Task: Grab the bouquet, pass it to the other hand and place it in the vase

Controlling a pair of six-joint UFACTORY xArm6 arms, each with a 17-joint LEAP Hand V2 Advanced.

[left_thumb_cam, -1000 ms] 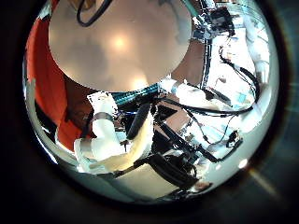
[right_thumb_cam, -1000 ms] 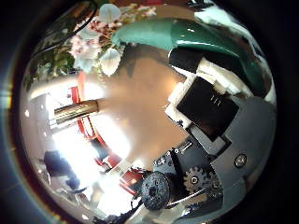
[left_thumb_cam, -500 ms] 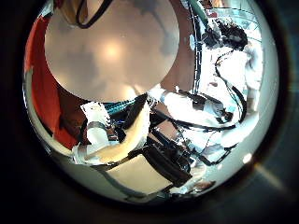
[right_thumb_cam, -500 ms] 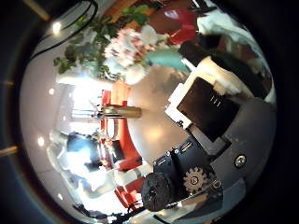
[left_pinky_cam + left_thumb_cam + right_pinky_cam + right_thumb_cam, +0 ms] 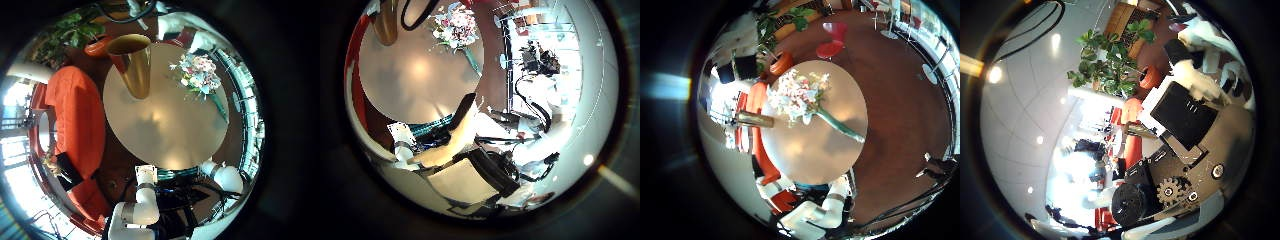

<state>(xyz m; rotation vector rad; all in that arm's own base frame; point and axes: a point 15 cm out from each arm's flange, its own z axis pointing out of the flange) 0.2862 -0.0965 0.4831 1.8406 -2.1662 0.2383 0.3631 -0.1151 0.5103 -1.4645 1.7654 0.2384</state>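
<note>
From the left hand's little finger side palm view, a round counter (image 5: 165, 125) lies well below. The vase (image 5: 133, 62) stands upright on it near the rim, and the bouquet (image 5: 197, 75) lies flat on the countertop near the vase but apart from it, blooms towards the vase's side and stem trailing off towards the counter's edge. A sofa (image 5: 75, 115) curves round the counter beside the vase, with a potted plant (image 5: 68, 30) past it. In the left thumb side palm view the same bouquet shows small on the far part of the countertop, well away from the palm. The left hand (image 5: 455, 135) reaches into this picture with its fingers (image 5: 465, 112) stretched loosely outward, nothing between them. The right hand's little finger side palm view also looks down from well above. There the bouquet lies on the countertop with its stem pointing away from the vase, which stands at the rim next to the sofa, and nothing touches either. In the right thumb side palm view the right hand (image 5: 1185, 140) fills one side. Its fingers (image 5: 1188, 108) are loose and empty, and beyond them are the plant and the room.
</note>
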